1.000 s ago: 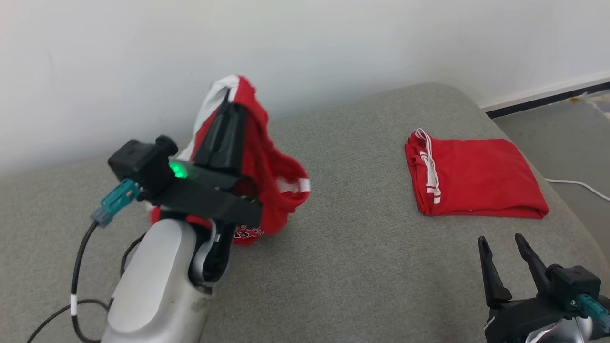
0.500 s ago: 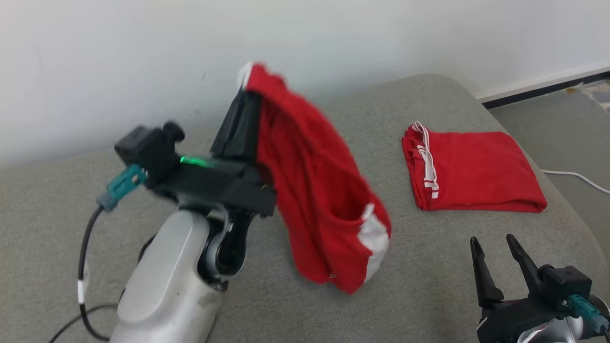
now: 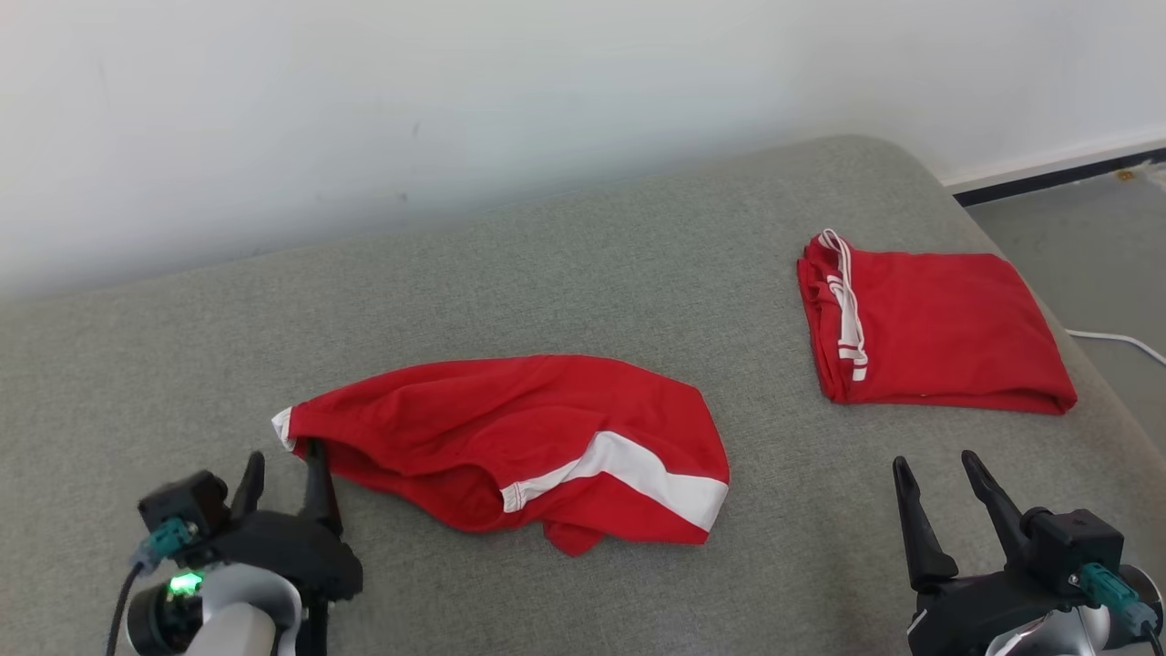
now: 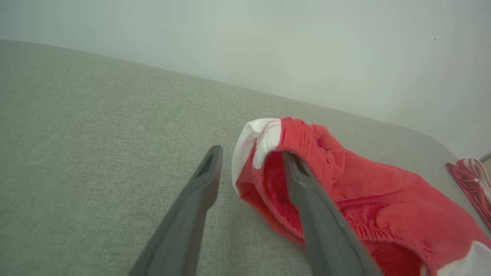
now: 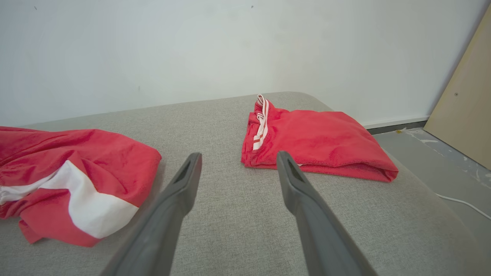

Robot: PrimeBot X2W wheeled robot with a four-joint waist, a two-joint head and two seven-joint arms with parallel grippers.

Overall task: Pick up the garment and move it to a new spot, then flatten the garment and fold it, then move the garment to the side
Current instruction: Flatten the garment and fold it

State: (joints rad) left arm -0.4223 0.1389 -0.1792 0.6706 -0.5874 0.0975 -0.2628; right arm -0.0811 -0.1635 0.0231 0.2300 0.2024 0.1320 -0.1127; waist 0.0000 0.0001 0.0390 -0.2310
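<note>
Garment (image 3: 510,437): red, soft matte knit, with a broad white band across its right half and white trim at its left tip. It lies crumpled in a long, low mound near the front middle of the cushion (image 3: 638,255). The cloth is wrinkled, and one edge gapes open at the left end.

Cushion: grey woven upholstery with a fine grain, rounded at the far right corner.

Left gripper (image 3: 284,454): at the garment's left tip, jaws released and spread. In the left wrist view one dark finger (image 4: 318,214) sits at the gaping mouth of the cloth, its tip under the ribbed red edge. The other finger lies over bare upholstery beside it. Nothing is pinched.

Right gripper (image 3: 934,460): at the front right, well apart from the garment, jaws released and holding nothing.

Second red garment (image 3: 938,337): folded to a neat rectangle on the right side of the cushion, white stripes at its left edge.

Around: plain white wall (image 3: 455,109) behind. Grey floor (image 3: 1093,237) lies to the right, with a thin white cable (image 3: 1116,339) on it. A tan board (image 5: 464,99) leans at the far right.
</note>
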